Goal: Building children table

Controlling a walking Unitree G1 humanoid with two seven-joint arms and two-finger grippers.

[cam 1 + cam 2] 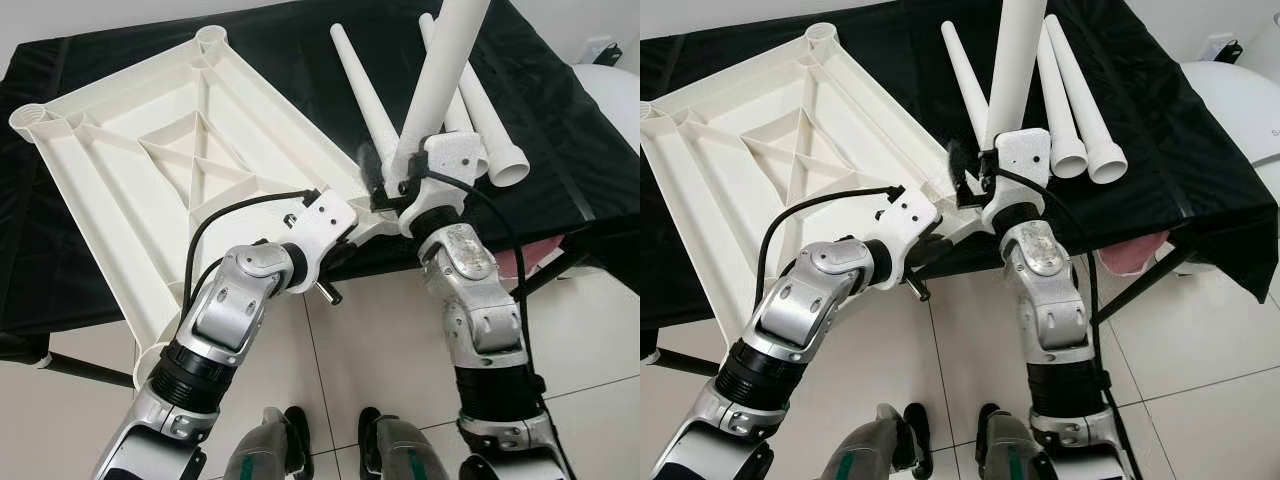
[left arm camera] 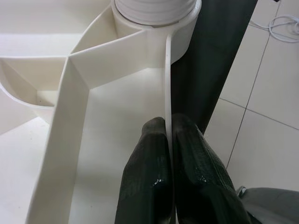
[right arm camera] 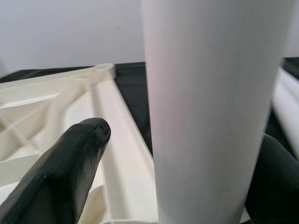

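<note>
A white table top (image 1: 150, 170) lies upside down on the black-covered table (image 1: 560, 150), ribs up, with round sockets at its corners. My left gripper (image 2: 167, 123) is shut on the thin rim of the table top, just beside the near-right corner socket (image 2: 154, 18). A white leg (image 1: 440, 70) stands upright in that socket. My right gripper (image 3: 182, 140) straddles the leg low down and stands open. One finger (image 3: 79, 154) is clearly apart from the leg, while the other sits close against its far side.
Three loose white legs (image 1: 1080, 110) lie on the black cloth behind and right of the socket. A pink object (image 1: 1130, 255) hangs under the table's right edge. A white rounded object (image 1: 1240, 100) stands at the far right. Tiled floor lies below.
</note>
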